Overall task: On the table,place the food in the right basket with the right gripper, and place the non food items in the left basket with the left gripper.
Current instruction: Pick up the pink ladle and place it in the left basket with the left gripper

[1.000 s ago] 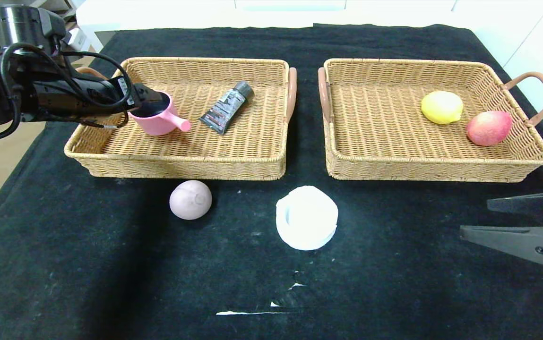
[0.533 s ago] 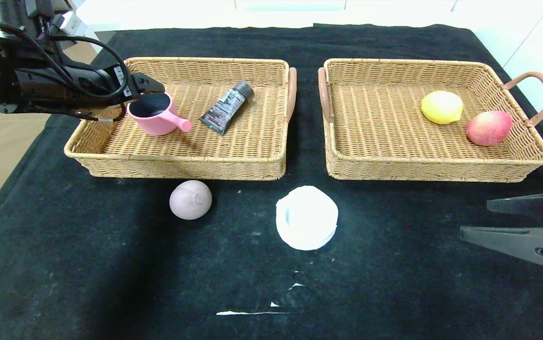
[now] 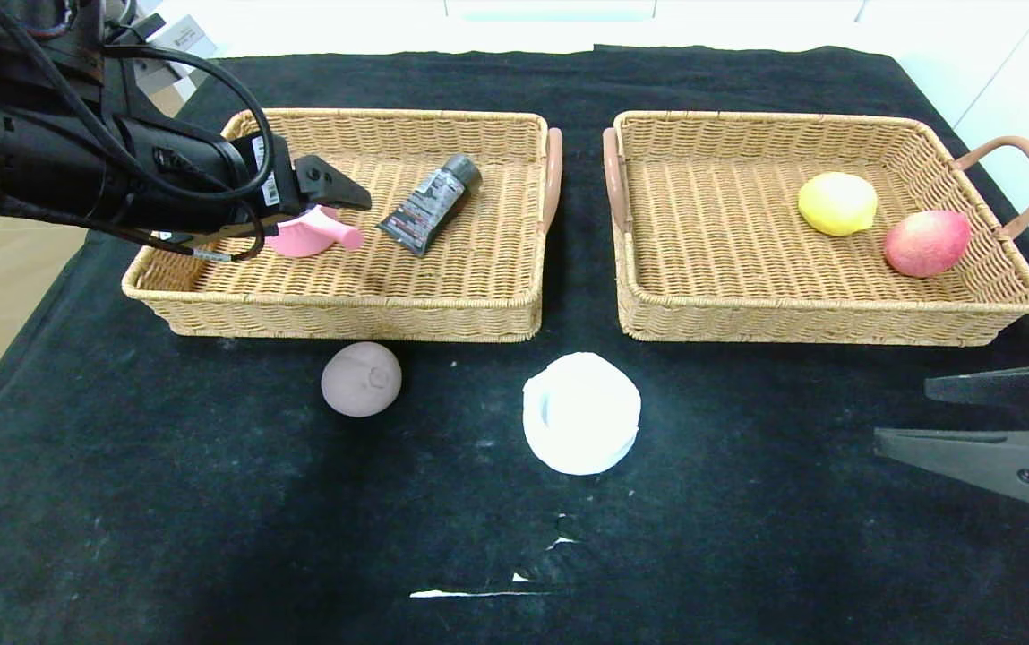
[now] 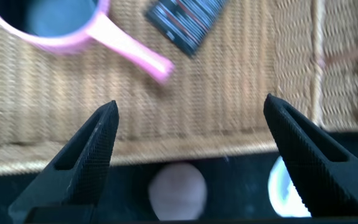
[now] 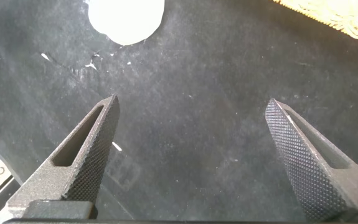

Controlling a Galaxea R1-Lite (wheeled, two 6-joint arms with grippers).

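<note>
Round white lid-like dish (image 3: 581,424), below-right of our left gripper (image 4: 191,155), spread wide, empty: we judge it light, rigid; pinch its rim

The left tool (image 3: 335,193) has let go of the pink pan (image 3: 308,235) — lifted clear, fingers spread — and shifted rightward.

Woven wicker baskets (image 3: 478,296) sit on matt black cloth table (image 3: 165,502); the pan (image 3: 312,235) looks smooth plastic.

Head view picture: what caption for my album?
Open left gripper above pink pan in left basket; white dish waits.
</note>
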